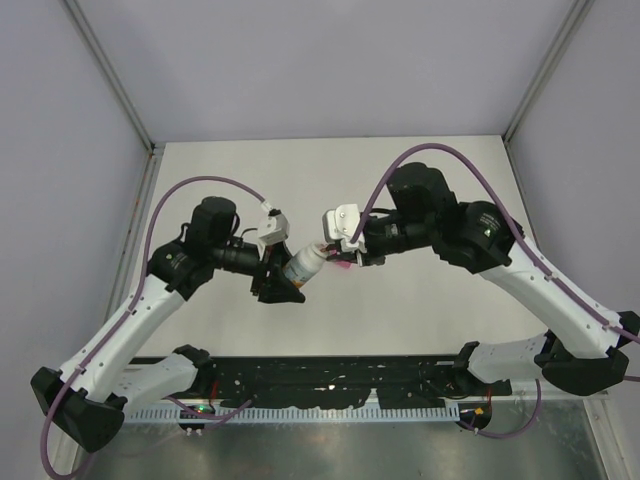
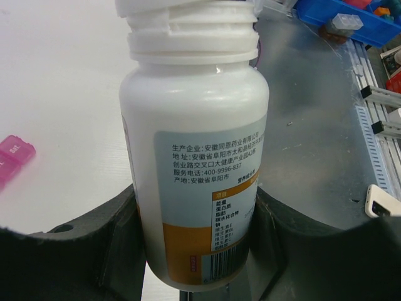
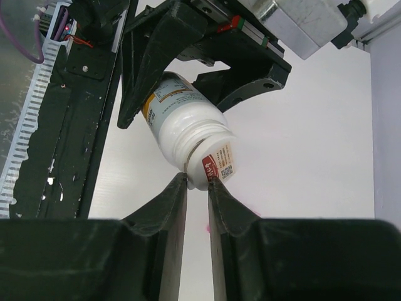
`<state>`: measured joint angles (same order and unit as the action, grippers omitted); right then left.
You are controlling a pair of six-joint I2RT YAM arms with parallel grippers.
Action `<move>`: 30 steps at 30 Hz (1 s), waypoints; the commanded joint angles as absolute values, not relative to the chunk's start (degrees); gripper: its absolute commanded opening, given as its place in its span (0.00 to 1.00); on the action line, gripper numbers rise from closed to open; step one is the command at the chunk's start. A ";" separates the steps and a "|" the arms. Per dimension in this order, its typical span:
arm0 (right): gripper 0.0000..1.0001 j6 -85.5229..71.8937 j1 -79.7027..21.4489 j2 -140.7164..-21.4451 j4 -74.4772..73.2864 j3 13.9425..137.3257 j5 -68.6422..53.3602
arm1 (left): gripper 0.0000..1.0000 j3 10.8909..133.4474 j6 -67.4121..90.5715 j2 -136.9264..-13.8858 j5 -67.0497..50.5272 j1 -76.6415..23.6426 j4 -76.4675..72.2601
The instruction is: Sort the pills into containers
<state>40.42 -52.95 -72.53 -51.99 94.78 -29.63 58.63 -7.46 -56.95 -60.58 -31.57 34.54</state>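
White pill bottle [image 2: 194,175] is clamped in the left gripper [image 2: 197,210]; the right gripper [image 3: 197,182] is pinched shut on its cap [image 3: 217,164]. Best pull straight along the neck, bottle steady. The pink pill box [image 2: 14,157] lies near the middle of the worktop [image 1: 330,170].

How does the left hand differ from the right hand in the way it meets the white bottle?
The left hand clamps the white bottle around its body, while the right hand meets only its mouth end. The left hand's fingers stand wide apart on either side of the bottle, while the right hand's are pinched almost together. Both are black, two-fingered, and at the same bottle.
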 commanded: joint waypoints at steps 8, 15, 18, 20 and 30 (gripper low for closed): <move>0.24 40.17 -53.00 -72.60 -48.69 98.09 -25.14 | 0.00 57.83 -11.34 -55.72 -60.65 -32.96 35.07; 0.24 39.46 -53.00 -72.86 -48.25 98.35 -23.73 | 0.00 57.48 -12.22 -55.37 -60.12 -33.13 35.24; 0.23 38.85 -52.91 -73.21 -47.81 98.87 -23.03 | 0.00 57.39 -12.48 -55.37 -60.03 -33.22 35.33; 0.24 38.41 -53.09 -73.39 -47.55 98.88 -22.68 | 0.00 57.39 -12.57 -55.37 -59.94 -33.22 35.42; 0.38 35.68 -53.00 -75.32 -46.05 100.28 -22.24 | 0.00 56.78 -13.27 -55.02 -59.59 -33.75 35.60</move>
